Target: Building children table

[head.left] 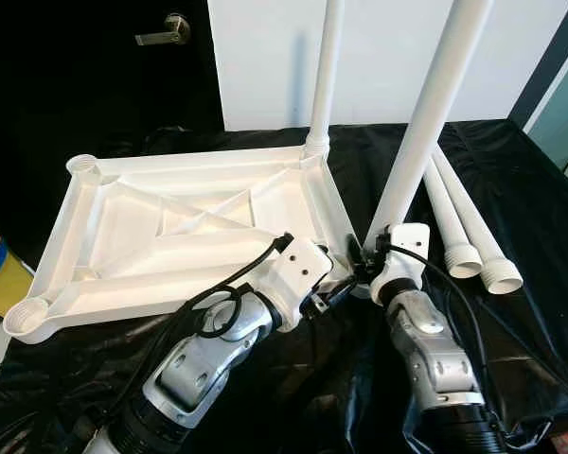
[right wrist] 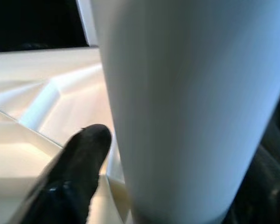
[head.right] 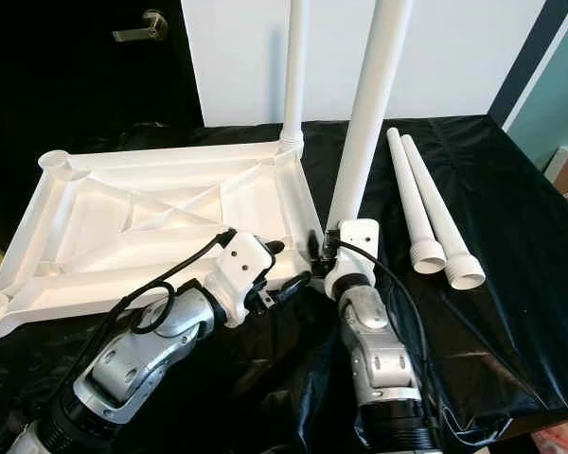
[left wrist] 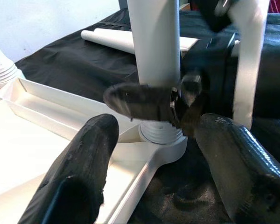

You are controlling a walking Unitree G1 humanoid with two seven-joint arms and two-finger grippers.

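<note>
table top (head.left: 170,227) lies upside down — right gripper (head.left: 364,270) is open around a leg (head.left: 426,123), left gripper (left wrist: 151,140) spread.

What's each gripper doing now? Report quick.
Left gripper: open, fingers either side of the near corner socket, holding nothing.
Right gripper: open around the leg standing in that socket.

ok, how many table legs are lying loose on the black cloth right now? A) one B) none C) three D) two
D: two loose legs lie side by side on the black cloth, right of the upturned tabletop; two others stand upright at its corners, the near leg between the right gripper's open fingers.
</note>
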